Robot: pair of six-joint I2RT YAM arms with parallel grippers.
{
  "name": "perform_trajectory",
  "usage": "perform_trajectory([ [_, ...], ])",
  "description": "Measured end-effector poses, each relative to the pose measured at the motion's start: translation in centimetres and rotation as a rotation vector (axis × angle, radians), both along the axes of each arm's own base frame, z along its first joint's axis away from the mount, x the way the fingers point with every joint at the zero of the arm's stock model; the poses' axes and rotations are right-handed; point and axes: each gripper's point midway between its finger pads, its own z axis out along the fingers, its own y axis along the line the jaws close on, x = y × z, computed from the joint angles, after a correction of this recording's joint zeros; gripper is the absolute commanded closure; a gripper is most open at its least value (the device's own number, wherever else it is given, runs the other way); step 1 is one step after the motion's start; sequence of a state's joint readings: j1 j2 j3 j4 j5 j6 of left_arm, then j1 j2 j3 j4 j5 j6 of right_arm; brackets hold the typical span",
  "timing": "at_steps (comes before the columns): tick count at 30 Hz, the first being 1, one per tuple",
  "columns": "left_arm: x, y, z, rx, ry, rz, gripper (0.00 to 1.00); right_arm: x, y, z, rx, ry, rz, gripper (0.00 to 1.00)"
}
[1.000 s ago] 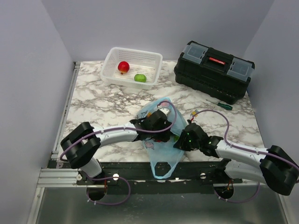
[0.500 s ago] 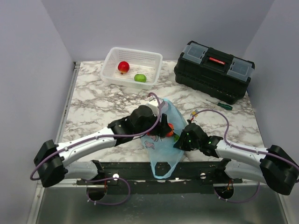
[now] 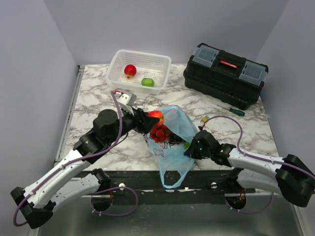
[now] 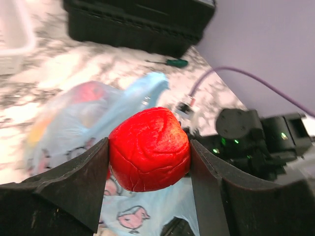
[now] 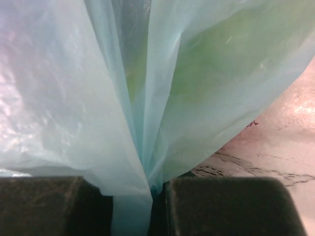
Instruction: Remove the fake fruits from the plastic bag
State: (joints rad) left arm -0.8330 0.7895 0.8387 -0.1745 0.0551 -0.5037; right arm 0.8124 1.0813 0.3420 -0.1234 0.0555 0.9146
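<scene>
Top view: left gripper [image 3: 151, 119] clamps 1 red fruit [image 3: 156, 117] just above plastic bag [image 3: 176, 123] mouth; berry cluster [image 3: 159, 133] + others inside bag. Basket [image 3: 123, 84] lies beyond, far-left of the fruit, so left arm is nearer.
Left wrist: fruit squeezed between the 2 jaws, clear of bag.
Right wrist: right gripper [image 5: 140, 196] pinches bag film tight, prob. anchoring it.

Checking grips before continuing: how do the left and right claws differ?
The left claw, spread wide, grips a red fruit; the right claw, nearly closed, pinches a fold of the plastic bag. The left claw is by the bag's far-left edge; the right claw by its near-right edge. Both hold something.
</scene>
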Motion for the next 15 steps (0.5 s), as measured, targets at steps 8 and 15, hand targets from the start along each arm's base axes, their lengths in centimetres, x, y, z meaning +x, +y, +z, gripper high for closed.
perform_trajectory([
  [8,5.2,6.1,1.3,0.028,0.000,0.278,0.93,0.1,-0.2,0.1,-0.005,-0.005,-0.006,0.83],
  [15,11.1,10.6,-1.5,-0.022,0.176,0.473,0.99,0.1,-0.3,0.0,-0.012,-0.009,-0.010,0.84],
])
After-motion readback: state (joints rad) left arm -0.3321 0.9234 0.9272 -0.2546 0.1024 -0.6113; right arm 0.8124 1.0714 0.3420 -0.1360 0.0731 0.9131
